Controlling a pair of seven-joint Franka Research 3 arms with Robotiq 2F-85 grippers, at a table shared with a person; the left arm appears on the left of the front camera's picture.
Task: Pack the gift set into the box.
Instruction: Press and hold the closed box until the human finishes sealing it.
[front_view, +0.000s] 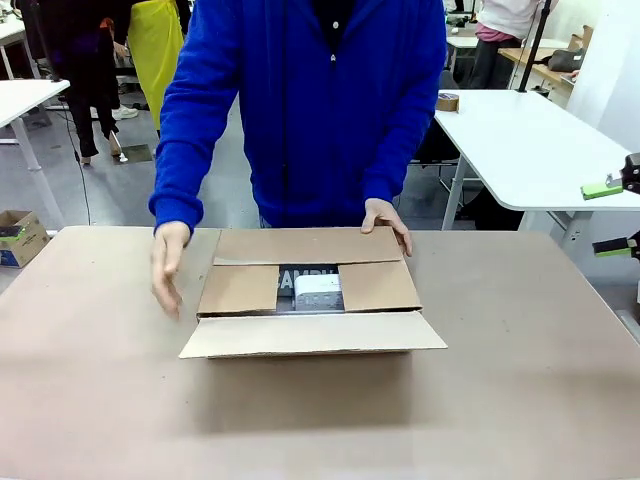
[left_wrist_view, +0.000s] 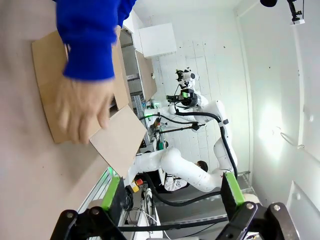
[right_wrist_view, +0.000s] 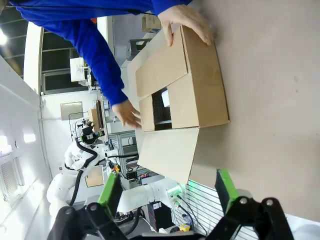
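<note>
The brown cardboard box (front_view: 310, 300) stands mid-table. Its far flap and both side flaps are folded in, and its near flap (front_view: 312, 334) lies open toward me. Through the gap I see the gift set (front_view: 310, 285), grey with white lettering and a small white box. The person's hands are at the box: one (front_view: 388, 222) rests on the far flap's corner, the other (front_view: 168, 265) hovers beside the left side. My right gripper (front_view: 612, 217) is open at the table's right edge. In the wrist views, my left gripper (left_wrist_view: 171, 192) and right gripper (right_wrist_view: 168, 192) are open and empty, well away from the box (left_wrist_view: 50, 90) (right_wrist_view: 200, 95).
The brown table (front_view: 100, 400) has free room around the box. A white table (front_view: 530, 150) with a tape roll (front_view: 448, 101) stands behind on the right. A small carton (front_view: 20, 235) sits on the floor at the left. Other people stand farther back.
</note>
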